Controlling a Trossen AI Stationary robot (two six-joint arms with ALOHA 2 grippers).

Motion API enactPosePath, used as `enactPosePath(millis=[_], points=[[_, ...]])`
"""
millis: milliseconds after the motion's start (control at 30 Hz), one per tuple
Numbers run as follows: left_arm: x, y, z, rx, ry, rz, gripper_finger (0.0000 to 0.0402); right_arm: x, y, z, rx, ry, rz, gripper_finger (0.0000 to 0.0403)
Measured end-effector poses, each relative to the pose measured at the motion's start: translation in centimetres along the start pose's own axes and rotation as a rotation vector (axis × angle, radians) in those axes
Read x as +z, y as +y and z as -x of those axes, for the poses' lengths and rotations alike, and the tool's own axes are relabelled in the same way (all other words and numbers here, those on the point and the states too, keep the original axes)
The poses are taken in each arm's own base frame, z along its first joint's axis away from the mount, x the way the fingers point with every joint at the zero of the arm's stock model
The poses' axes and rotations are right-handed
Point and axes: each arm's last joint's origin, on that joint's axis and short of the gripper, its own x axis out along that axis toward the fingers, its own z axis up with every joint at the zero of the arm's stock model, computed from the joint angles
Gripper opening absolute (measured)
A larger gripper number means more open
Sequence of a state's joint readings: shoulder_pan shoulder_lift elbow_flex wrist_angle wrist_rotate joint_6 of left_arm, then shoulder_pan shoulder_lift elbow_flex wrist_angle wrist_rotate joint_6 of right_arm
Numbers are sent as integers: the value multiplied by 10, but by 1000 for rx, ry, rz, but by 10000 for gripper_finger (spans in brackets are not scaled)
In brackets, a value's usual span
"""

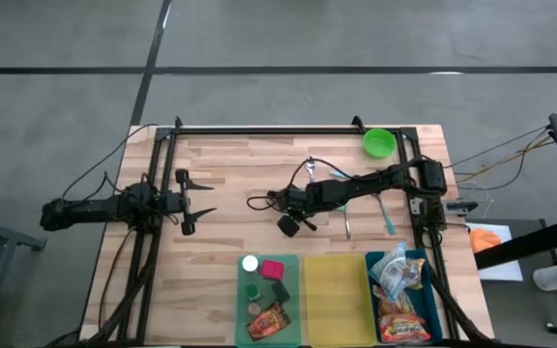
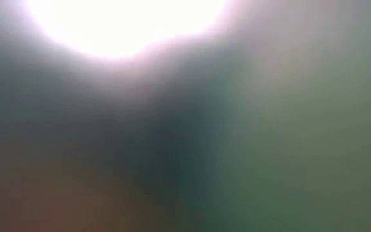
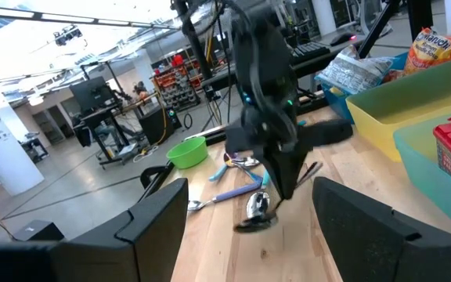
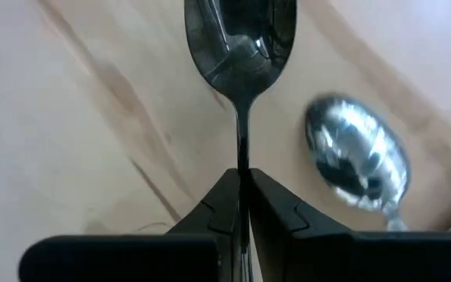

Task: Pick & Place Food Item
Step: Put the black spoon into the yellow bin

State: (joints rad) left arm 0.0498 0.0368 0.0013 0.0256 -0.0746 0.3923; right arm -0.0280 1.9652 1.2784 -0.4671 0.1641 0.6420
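Three bins [image 1: 335, 304], green with small foods, yellow bare, blue with snack bags, right hand [image 4: 243, 184] pinching spoon [image 4: 241, 35], left hand [image 1: 199, 203] spread

Wooden table [image 1: 230, 184] bearing a green bowl [image 1: 379, 143] at its far edge, loose cutlery [image 1: 387, 215] near the right side, and green [image 1: 268, 298], yellow [image 1: 334, 298] and blue [image 1: 424, 309] bins along the near edge.
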Motion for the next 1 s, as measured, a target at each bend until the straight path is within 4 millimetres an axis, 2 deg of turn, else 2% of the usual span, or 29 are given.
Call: enactPosePath(millis=[233, 500, 767, 1000], points=[[0, 0, 0, 0, 0, 0, 275, 7, 3, 29, 40, -69, 41, 18], [0, 0, 0, 0, 0, 1, 275, 9, 4, 79, 133, -107, 92, 18], [0, 0, 0, 0, 0, 2, 275, -1, 4, 134, 317, -73, 96, 18], [0, 0, 0, 0, -1, 2, 275, -29, 15, 177, 389, -71, 106, 18]])
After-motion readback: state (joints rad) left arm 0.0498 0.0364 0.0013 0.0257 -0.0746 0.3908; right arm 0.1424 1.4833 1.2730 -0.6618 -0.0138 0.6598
